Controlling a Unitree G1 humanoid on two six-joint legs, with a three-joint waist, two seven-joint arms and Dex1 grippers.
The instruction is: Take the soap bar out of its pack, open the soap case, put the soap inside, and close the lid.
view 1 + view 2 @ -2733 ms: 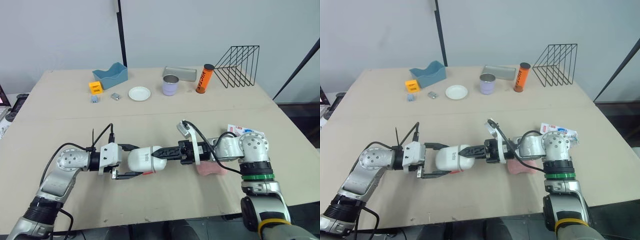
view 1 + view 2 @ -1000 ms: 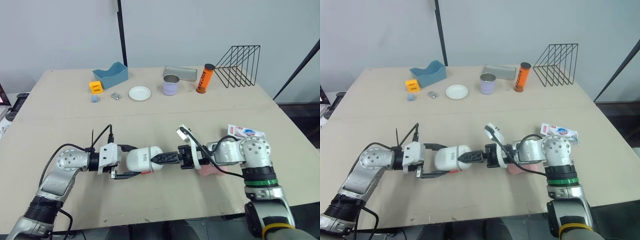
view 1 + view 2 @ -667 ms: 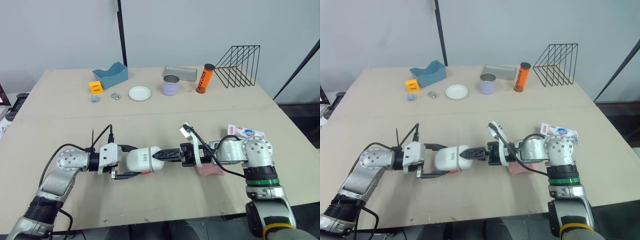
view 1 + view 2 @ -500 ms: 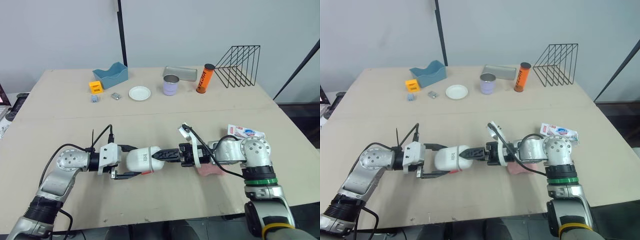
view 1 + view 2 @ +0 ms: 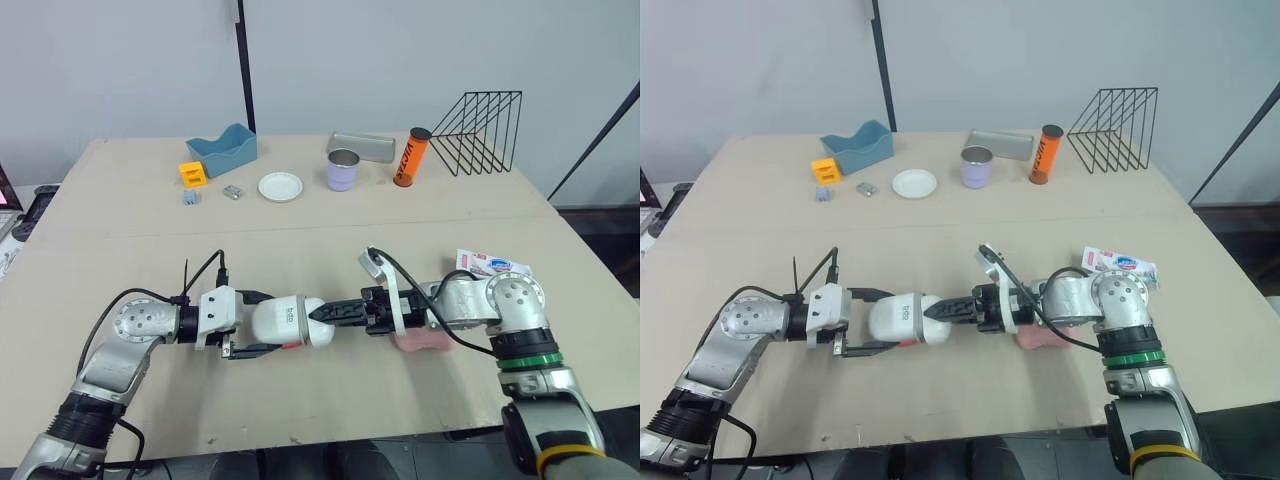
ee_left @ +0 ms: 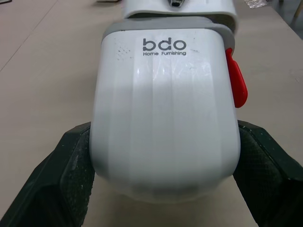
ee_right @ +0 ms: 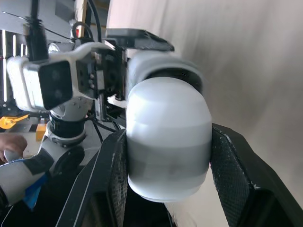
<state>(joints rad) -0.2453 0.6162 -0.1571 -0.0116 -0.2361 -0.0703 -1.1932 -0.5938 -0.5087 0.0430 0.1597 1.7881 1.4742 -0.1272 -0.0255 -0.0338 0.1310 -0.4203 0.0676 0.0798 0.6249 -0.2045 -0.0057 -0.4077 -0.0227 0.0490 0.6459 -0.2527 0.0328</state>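
At the near edge of the desk [image 5: 330,240], the robot's left hand [image 5: 258,323] is clamped across the body of the white soap case [image 5: 290,322], one finger pressed to each side. The right hand [image 5: 330,314] is closed on the case's other end, at 3 o'clock from the first. The case is coming open, its red latch [image 6: 236,82] sitting on one flank. The pink soap [image 5: 428,342], already out of its wrapper, lies on the desk at 3 o'clock from the case, beneath the right forearm, with the pack [image 5: 490,264] near it at 1 o'clock. The likely hazards come from two hands working against each other on a smooth, rounded shell. One grip may slide off, or the case may twist free if the lid is pulled too hard. A sweep of the right forearm could also shove the soap toward the desk's edge. Well apart along the far side, from 11 to 1 o'clock, stand a blue tray [image 5: 222,151], a plate [image 5: 279,187], a cup [image 5: 343,170], an orange tube [image 5: 409,157] and a wire rack [image 5: 485,133], probably out of harm's way.
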